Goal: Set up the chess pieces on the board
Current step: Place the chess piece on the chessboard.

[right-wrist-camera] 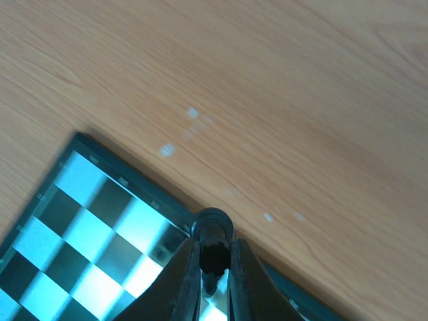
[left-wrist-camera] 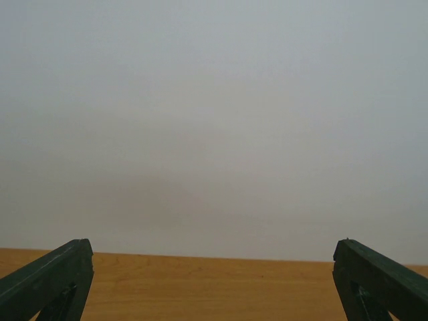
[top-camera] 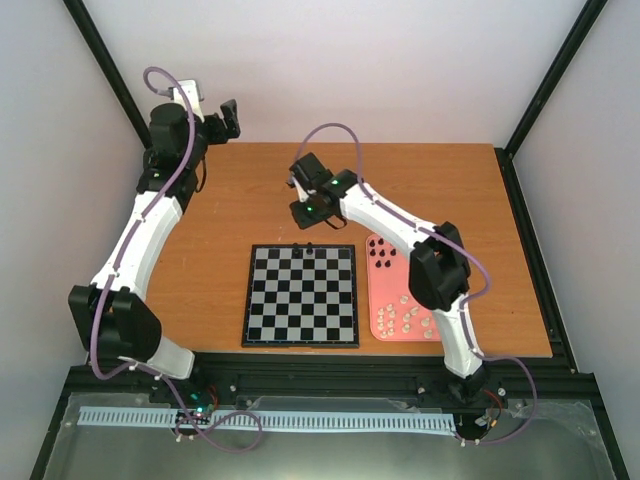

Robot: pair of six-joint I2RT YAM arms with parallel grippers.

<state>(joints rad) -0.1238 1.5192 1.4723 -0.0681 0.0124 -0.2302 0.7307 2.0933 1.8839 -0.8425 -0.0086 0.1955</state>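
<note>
My right gripper point(right-wrist-camera: 215, 271) is shut on a black chess piece point(right-wrist-camera: 213, 234), holding it well above the table, just beyond the far edge of the board point(right-wrist-camera: 100, 221). From above, the right gripper point(top-camera: 313, 222) hangs just beyond the far row of the board point(top-camera: 300, 310), where two black pieces point(top-camera: 300, 247) stand. More black pieces point(top-camera: 381, 252) and cream-white pieces point(top-camera: 410, 318) lie in the pink tray point(top-camera: 372, 290). My left gripper point(left-wrist-camera: 214, 284) is open and empty, raised at the back left point(top-camera: 230, 116) and facing the wall.
The pink tray lies right beside the board's right edge. Bare wooden table point(top-camera: 230, 200) surrounds the board. Black frame posts point(top-camera: 110, 70) stand at the back corners, and a metal rail point(top-camera: 300, 375) runs along the near edge.
</note>
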